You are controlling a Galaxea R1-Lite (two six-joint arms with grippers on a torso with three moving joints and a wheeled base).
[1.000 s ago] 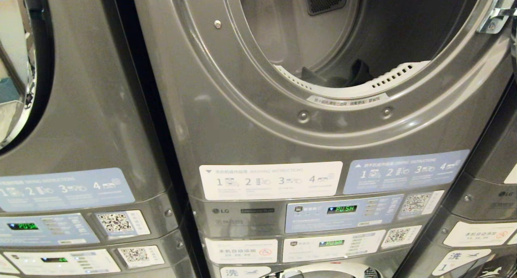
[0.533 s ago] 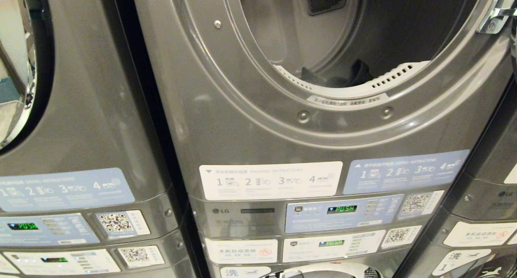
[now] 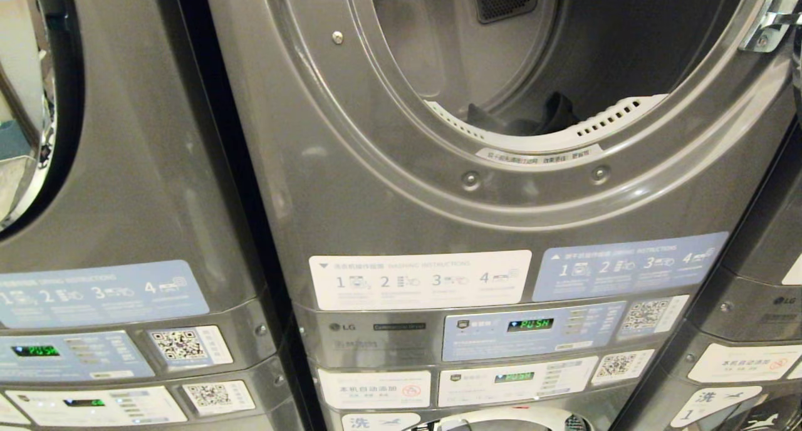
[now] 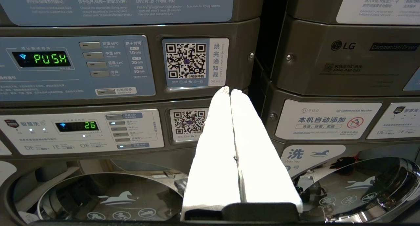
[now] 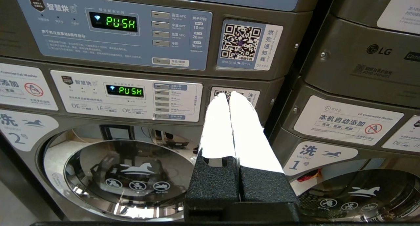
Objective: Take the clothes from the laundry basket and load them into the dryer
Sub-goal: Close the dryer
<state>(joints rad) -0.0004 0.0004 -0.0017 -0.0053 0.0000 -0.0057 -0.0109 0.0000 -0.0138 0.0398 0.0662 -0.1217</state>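
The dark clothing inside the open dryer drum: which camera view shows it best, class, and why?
The head view: it looks into the open dryer, where the dark clothing lies behind the white rim. Both wrist views face only control panels and washer doors lower down, so neither shows it.

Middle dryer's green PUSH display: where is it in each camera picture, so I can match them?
Head view: PUSH display lower centre-right, under the open dryer drum.
Left wrist view: not in it; neighbour's PUSH shows instead.
Right wrist view: upper left.
Shared landmark: white label with the red no-sign.
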